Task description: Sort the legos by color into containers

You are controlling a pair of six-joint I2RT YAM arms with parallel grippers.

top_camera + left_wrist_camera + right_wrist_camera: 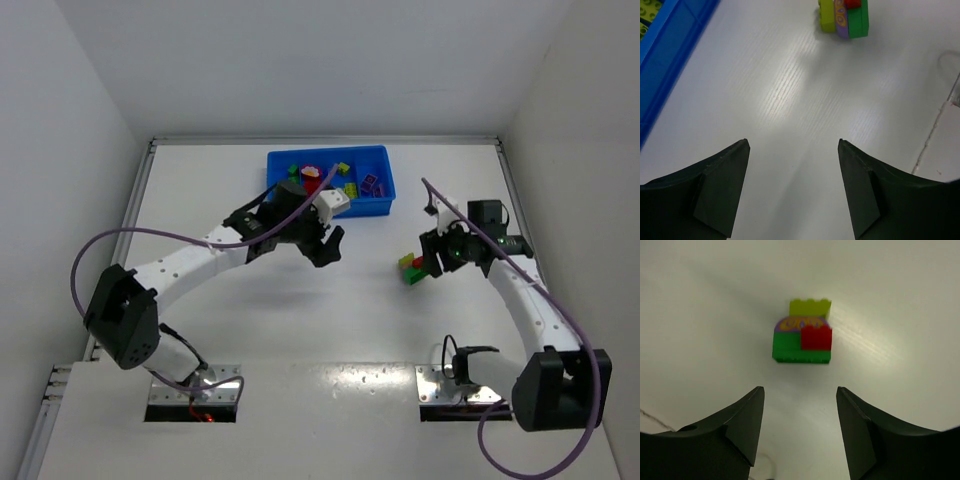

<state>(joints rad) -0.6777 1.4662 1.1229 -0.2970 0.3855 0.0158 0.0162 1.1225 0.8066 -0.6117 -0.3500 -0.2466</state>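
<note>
- Mixed clump (802,335): green, red, purple and lime-yellow bricks stuck together. It sits on the counter (300,330) toward the right edge, midway between the near and far edges. Not sorted yet.
- Blue tray (372,208) sits at the far edge, centre.
- Loose bricks (372,183) in green, red, yellow and purple lie inside it. The left arm covers part of the tray, so I cannot tell if each compartment is colour-clean.
- Right tool (800,390): part open, empty, just beside the clump and aimed at it, not touching.
- Left tool (792,145): spread wide, empty, over bare counter between tray and clump.
- Judgement: mostly done. The clump looks like the last item outside the tray, and it needs splitting before its pieces go in by colour.
</note>
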